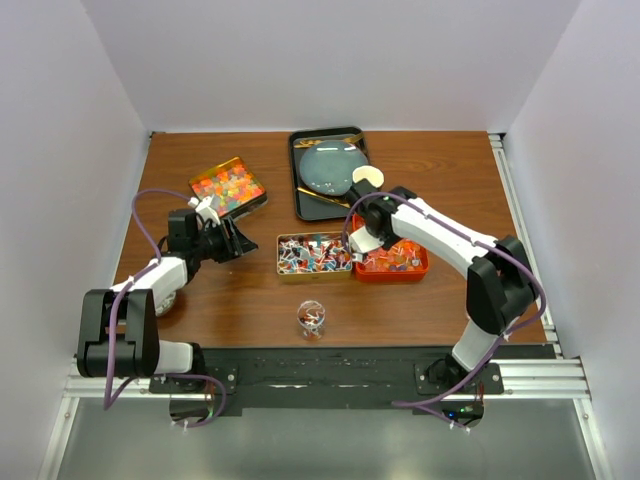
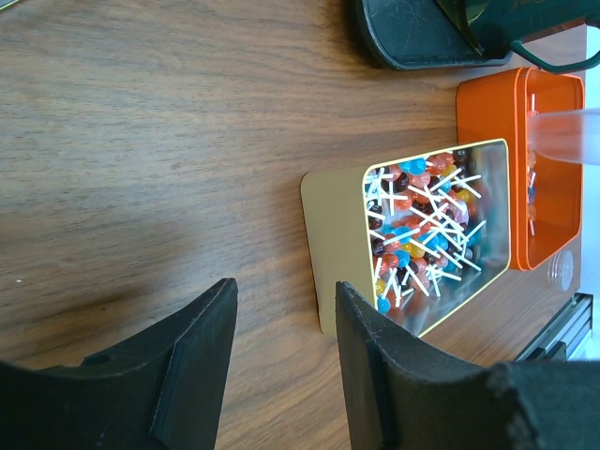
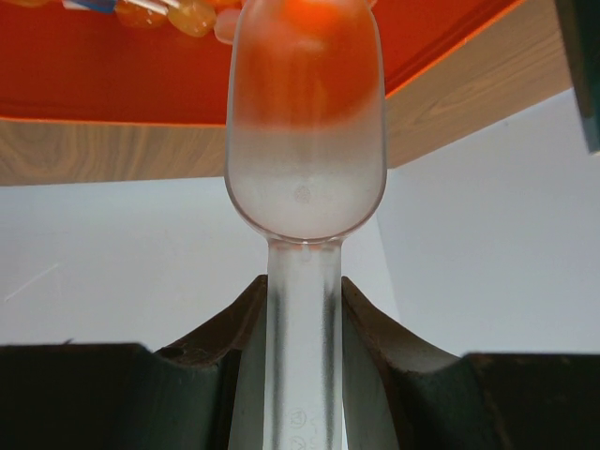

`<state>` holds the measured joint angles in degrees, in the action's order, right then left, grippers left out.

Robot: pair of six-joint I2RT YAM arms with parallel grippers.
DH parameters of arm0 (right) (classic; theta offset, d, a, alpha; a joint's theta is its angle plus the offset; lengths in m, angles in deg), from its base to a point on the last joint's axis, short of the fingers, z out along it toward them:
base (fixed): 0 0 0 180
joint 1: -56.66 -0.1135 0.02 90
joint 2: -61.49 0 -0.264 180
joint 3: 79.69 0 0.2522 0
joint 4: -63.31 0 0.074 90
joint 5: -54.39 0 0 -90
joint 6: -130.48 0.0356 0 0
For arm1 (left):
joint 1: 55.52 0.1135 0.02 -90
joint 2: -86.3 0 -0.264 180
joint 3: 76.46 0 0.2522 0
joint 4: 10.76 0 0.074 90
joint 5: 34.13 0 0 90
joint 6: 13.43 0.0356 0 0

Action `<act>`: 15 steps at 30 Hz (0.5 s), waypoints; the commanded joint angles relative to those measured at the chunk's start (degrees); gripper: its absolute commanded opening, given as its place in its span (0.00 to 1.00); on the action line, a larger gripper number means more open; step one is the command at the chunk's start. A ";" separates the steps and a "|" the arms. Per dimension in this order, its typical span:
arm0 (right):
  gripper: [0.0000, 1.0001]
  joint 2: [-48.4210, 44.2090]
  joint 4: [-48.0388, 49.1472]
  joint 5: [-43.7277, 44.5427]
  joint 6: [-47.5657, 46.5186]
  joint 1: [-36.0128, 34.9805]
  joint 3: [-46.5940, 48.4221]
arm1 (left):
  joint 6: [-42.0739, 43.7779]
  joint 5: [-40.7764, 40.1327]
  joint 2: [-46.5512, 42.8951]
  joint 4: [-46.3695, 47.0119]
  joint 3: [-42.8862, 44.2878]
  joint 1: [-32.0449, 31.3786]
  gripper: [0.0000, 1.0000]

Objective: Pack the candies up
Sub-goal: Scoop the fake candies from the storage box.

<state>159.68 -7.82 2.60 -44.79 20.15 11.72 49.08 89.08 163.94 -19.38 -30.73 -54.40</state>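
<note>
Worktop: brown wooden table (image 1: 200, 290), walled in white. Left gripper (image 2: 286, 300): jaws about half parted, nothing between them, held over bare wood just short of the gold tin (image 2: 337, 253); its fingers (image 2: 202, 366) are cut off by the lower edge of the wrist view. Right gripper (image 3: 305, 291): jaws closed on the handle of a frosted plastic scoop (image 3: 305, 141), whose bowl reaches over the orange tin (image 3: 450, 37). Whether the bowl carries anything cannot be told through the frosting. From above, these fingertips are hidden under the arm's own wrist. Candies (image 1: 392, 258): pale orange and red pieces lie in the orange tin, only a few showing at the top edge of the right wrist view. A second lot, red, blue and white with white sticks (image 2: 422, 225), fills the gold tin, which touches the orange one. A third, multicoloured lot sits in a square tin (image 1: 228, 187) at the back left. Black tray (image 1: 300, 195) at the back holds a round greyish item, identity unclear. Small clear container (image 1: 311, 317) stands near the front edge, its contents too small to make out.
</note>
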 commanded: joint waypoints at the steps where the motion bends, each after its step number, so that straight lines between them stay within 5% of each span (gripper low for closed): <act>1: 0.00 -2.65 -1.53 0.98 -0.50 2.67 2.60 | -0.64 0.19 -0.57 2.59 -0.15 0.63 0.51; 15: 0.00 0.07 1.73 -2.18 -0.06 4.34 -0.03 | 0.06 -0.52 -2.24 1.80 -0.76 0.63 0.51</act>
<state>160.14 -5.87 1.29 -44.64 24.23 12.35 49.08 88.99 163.86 -19.42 -30.73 -54.40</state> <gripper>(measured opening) 0.327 0.509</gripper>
